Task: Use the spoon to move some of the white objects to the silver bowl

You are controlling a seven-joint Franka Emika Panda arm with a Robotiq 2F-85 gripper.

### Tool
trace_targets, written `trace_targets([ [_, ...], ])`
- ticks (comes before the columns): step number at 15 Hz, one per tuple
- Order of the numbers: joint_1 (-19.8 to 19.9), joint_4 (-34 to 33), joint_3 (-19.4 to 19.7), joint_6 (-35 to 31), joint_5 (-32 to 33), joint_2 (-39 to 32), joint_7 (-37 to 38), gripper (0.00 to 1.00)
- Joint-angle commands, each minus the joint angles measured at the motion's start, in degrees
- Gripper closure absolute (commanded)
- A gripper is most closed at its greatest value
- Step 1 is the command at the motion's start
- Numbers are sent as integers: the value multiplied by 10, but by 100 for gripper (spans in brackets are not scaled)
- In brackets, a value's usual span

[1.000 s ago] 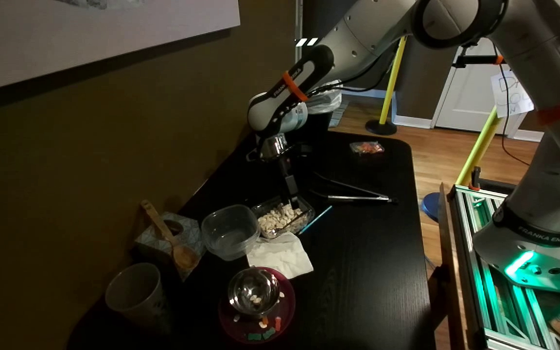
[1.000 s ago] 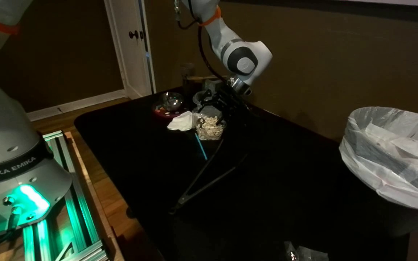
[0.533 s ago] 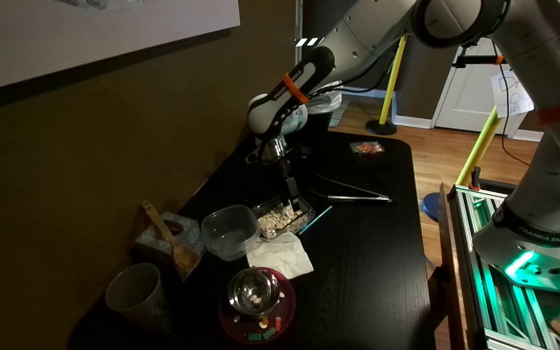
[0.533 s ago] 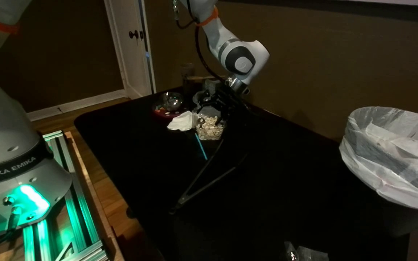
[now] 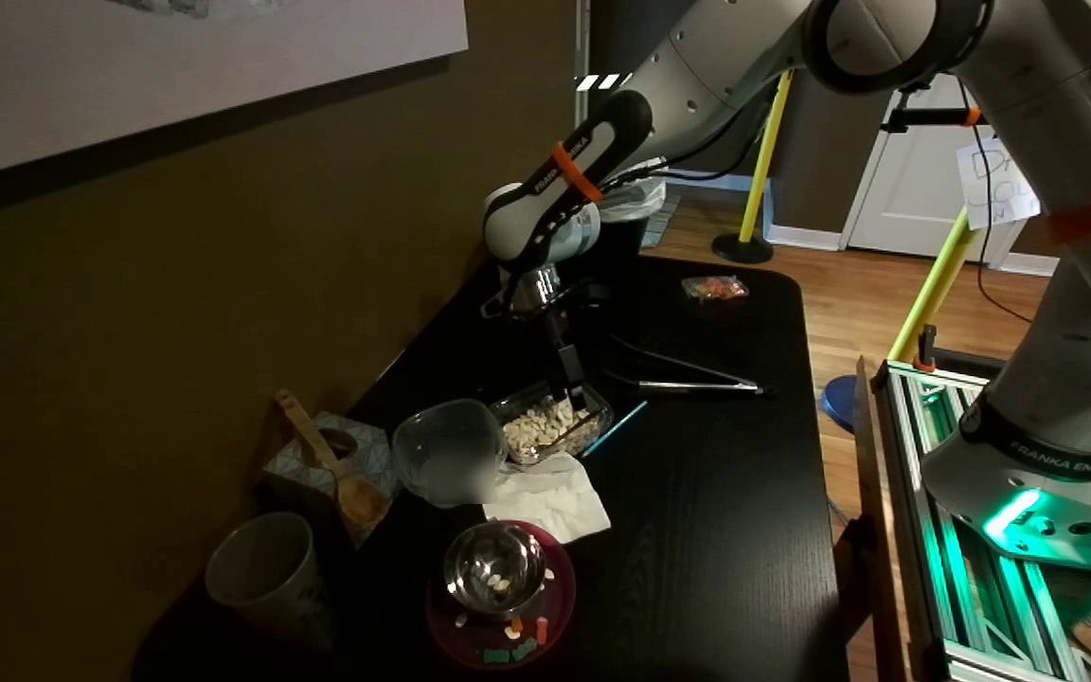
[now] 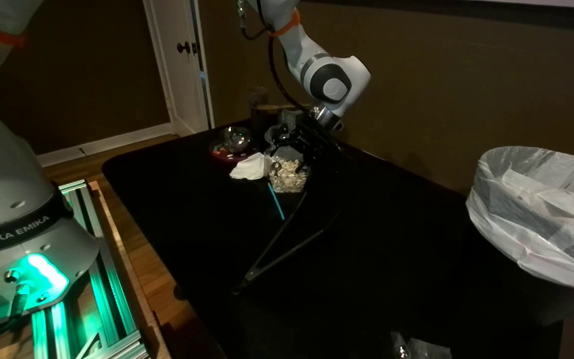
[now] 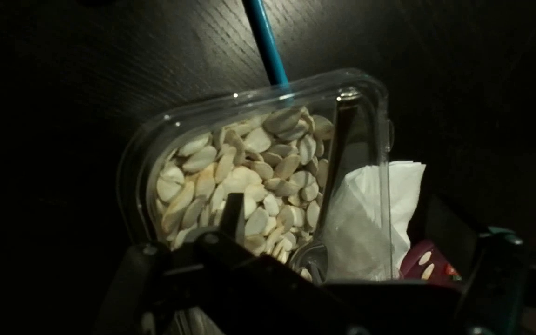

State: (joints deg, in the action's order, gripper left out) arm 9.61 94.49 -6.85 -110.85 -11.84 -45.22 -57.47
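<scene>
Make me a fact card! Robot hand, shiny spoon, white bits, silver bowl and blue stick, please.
Black two-fingered gripper: open, at the clear rectangular plastic tray
Shiny grey metal-looking spoon: lying in the tray
Round silver metal bowl: on a dark red round plate
Flat whitish-beige seed-like bits: heaped in the tray; a few in the bowl
Thin blue stick: on the black table, beside the tray
</scene>
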Motion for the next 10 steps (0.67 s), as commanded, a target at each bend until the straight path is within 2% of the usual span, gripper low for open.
trace_targets([
  [1, 8, 12, 4, 8, -5, 11, 18, 0],
  [10, 33, 83, 4, -3, -23, 61, 16, 0],
])
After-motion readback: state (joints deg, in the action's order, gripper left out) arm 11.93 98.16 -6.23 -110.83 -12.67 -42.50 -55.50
